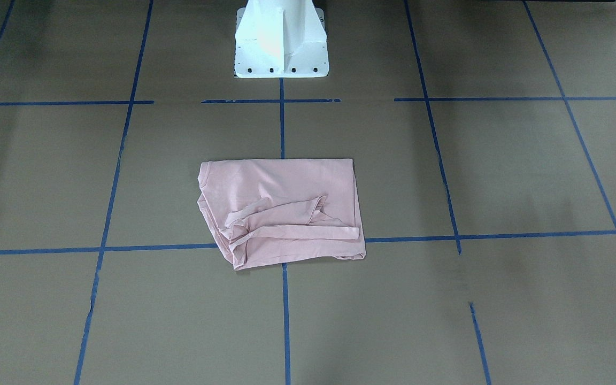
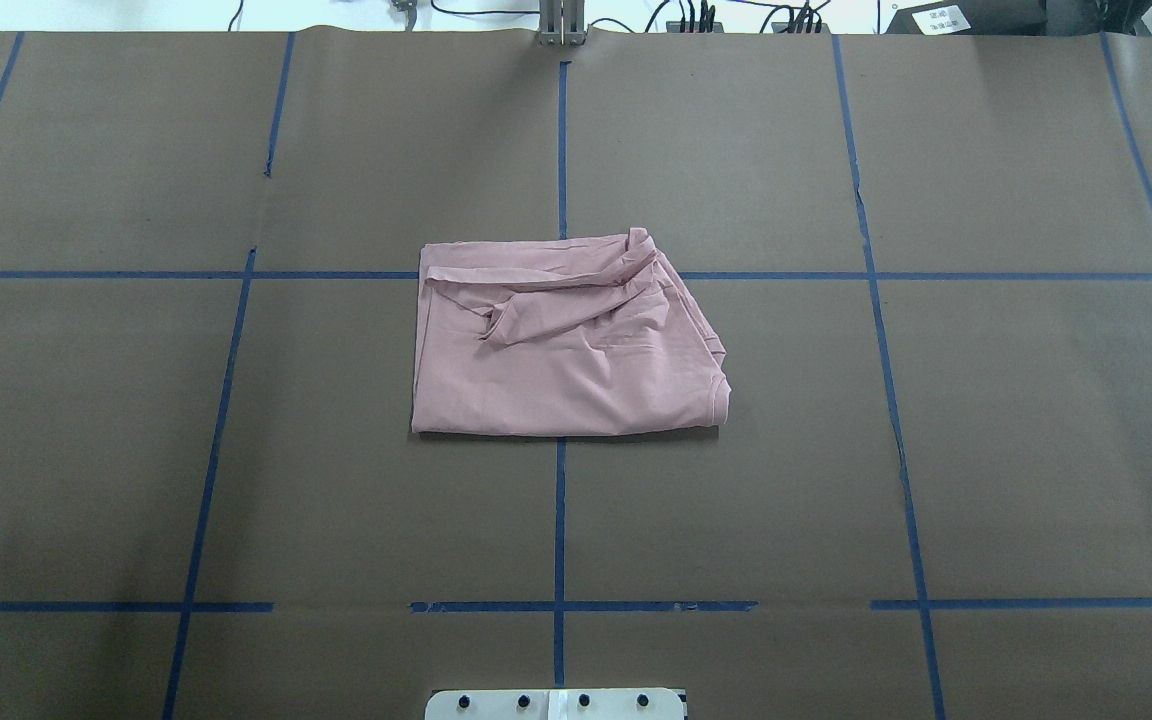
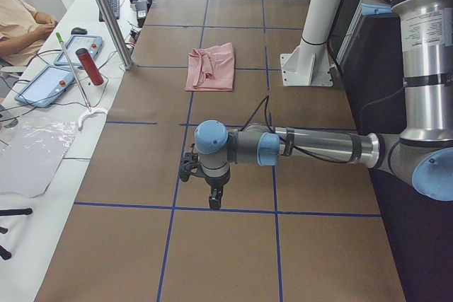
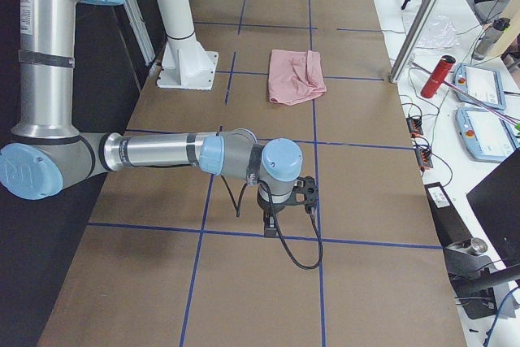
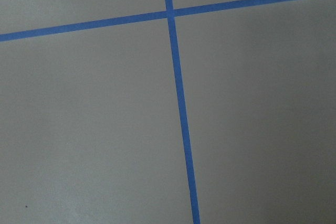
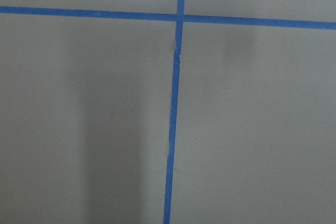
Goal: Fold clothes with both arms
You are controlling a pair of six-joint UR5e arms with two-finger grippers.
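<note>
brown table [image 2: 736, 480], blue tape grid [image 2: 560, 520], folded t-shirt [image 2: 566, 350]

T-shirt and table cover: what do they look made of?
T-shirt: thin matte pink knit, probably cotton jersey; it lies in soft wrinkles with stitched hems. Table cover: probably brown kraft paper, matte; sheet seams show, far edge wavy.

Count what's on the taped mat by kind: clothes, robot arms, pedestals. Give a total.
Pink T-shirt: 1
Robot arms: 2, the left arm and the right arm
White pedestal: 1
Total: 4
</note>
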